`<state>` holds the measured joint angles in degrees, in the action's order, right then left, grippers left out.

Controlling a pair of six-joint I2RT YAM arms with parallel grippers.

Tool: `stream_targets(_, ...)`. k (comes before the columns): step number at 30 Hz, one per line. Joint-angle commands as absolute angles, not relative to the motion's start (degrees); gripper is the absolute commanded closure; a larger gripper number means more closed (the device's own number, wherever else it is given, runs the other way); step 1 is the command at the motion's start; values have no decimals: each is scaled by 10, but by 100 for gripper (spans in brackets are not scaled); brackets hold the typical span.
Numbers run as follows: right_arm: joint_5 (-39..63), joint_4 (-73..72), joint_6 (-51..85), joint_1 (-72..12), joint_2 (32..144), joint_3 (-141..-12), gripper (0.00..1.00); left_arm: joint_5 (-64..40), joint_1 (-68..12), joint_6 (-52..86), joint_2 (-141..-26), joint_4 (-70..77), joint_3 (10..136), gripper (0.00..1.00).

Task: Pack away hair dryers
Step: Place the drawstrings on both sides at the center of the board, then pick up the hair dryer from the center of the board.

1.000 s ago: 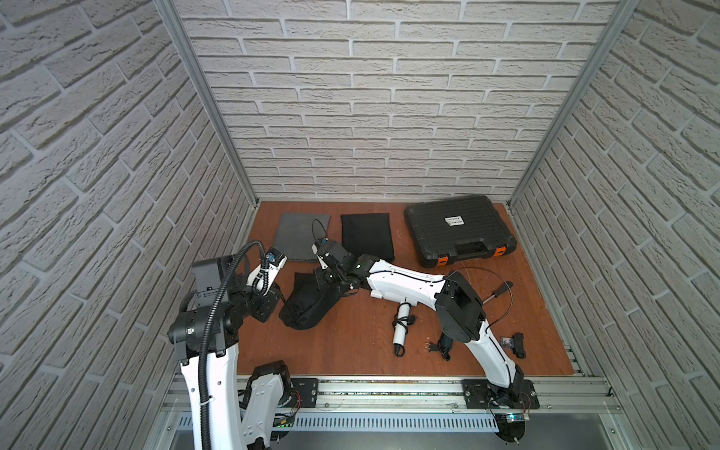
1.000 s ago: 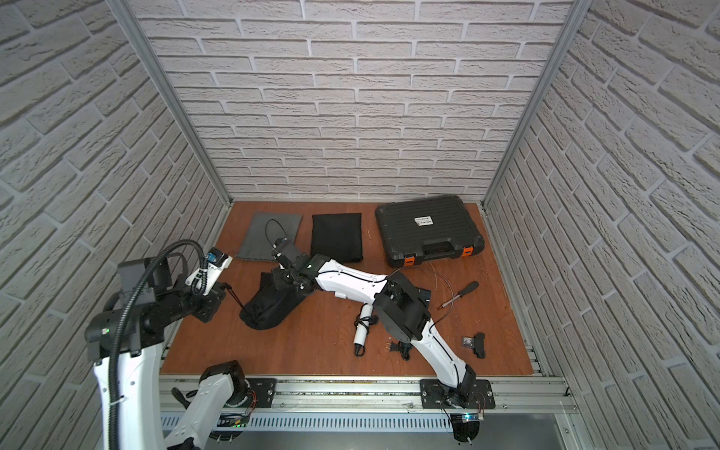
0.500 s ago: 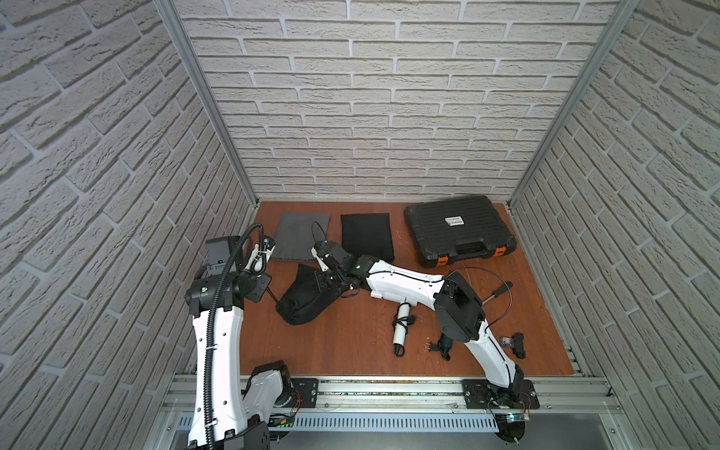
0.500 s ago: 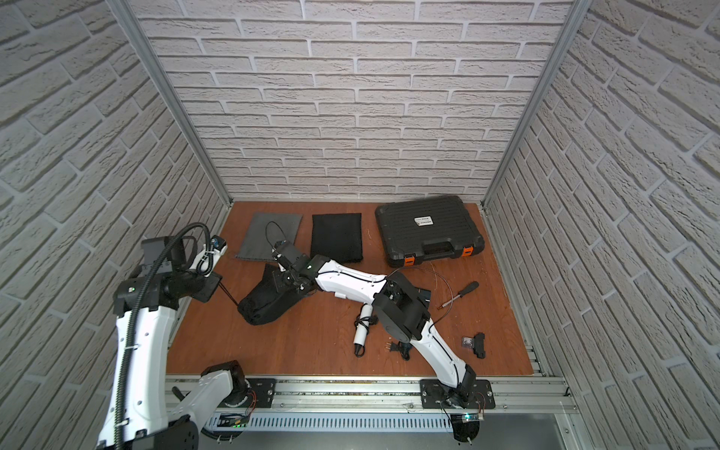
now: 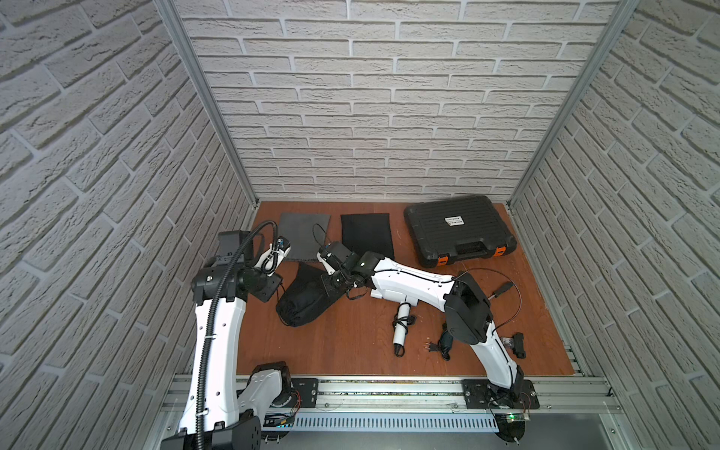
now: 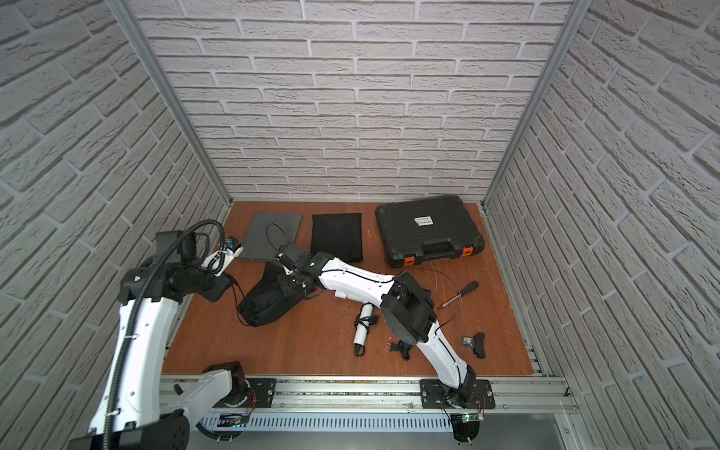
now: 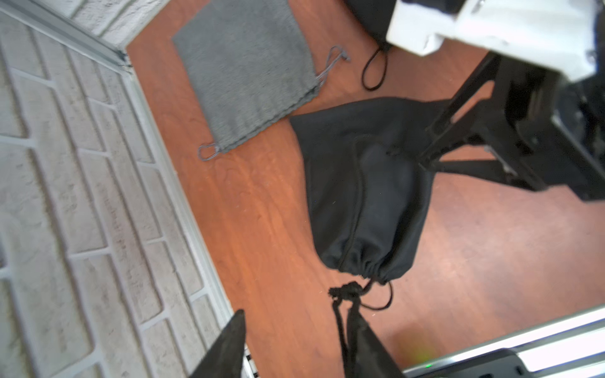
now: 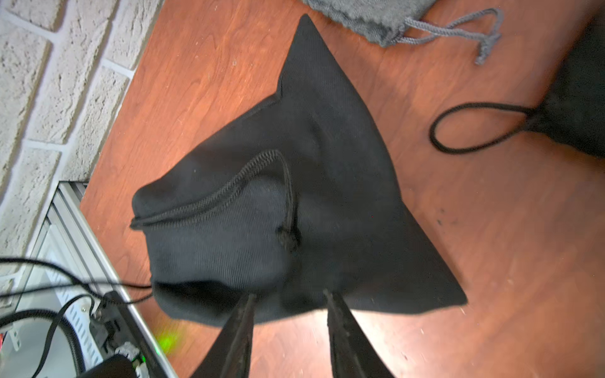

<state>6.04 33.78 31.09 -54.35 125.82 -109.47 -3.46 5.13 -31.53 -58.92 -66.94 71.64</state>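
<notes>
Black jaws of the right gripper [image 8: 288, 294] are standing apart at the bulging black drawstring pouch [image 8: 294, 212]; left gripper [image 7: 294, 314] is likewise gaping beside its cinched cord [image 7: 347, 291], gripping nothing, closure judged complete. White hair dryer [image 5: 401, 323] is lying unpacked on the table [image 5: 343, 350].

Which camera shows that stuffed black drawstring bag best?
The left wrist view: the whole bag shows, gathered mouth and knotted cord included. The right wrist view brings it closer, the mouth less clear. In both top views it is small, partly under the right arm.
</notes>
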Motion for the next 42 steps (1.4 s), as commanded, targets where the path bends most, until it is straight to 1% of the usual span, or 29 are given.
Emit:
stream_targets(1, 40, 379, 303, -534, 1202, -1097, 61, -26, 24, -305, -618, -655, 738, 40)
stream_targets(3, 22, 391, 302, -529, 1184, -1087, 61, -23, 9, -300, -633, -642, 743, 30)
stream_targets(5, 14, 408, 302, -519, 1166, -1080, 60, -9, -8, -297, -655, -635, 748, 25)
stream_targets(7, 0, 435, 306, -510, 1152, -1080, 51, -4, -21, -296, -674, -630, 751, 23)
stream_targets(10, -29, 474, 310, -503, 1117, -1071, 43, 4, -36, -300, -692, -618, 760, 19)
stream_targets(12, -51, 485, 316, -501, 1090, -1045, 40, 5, -41, -296, -700, -614, 779, 16)
stream_targets(16, -100, 507, 366, -498, 1019, -955, 36, -6, -51, -261, -721, -635, 857, 14)
stream_targets(19, -111, 507, 421, -500, 958, -863, 32, -24, -68, -226, -720, -645, 899, 14)
stream_targets(22, -111, 499, 485, -506, 903, -770, 31, -38, -98, -192, -701, -633, 896, 13)
stream_targets(25, -123, 497, 538, -524, 872, -706, 30, -38, -134, -165, -675, -605, 864, 9)
stream_targets(27, -109, 475, 572, -533, 867, -666, 30, -44, -151, -145, -658, -588, 845, 2)
stream_targets(32, -106, 447, 650, -554, 869, -613, 30, -70, -163, -119, -638, -562, 809, 2)
stream_targets(42, -94, 391, 748, -570, 907, -595, 27, -81, -169, -119, -629, -554, 800, 2)
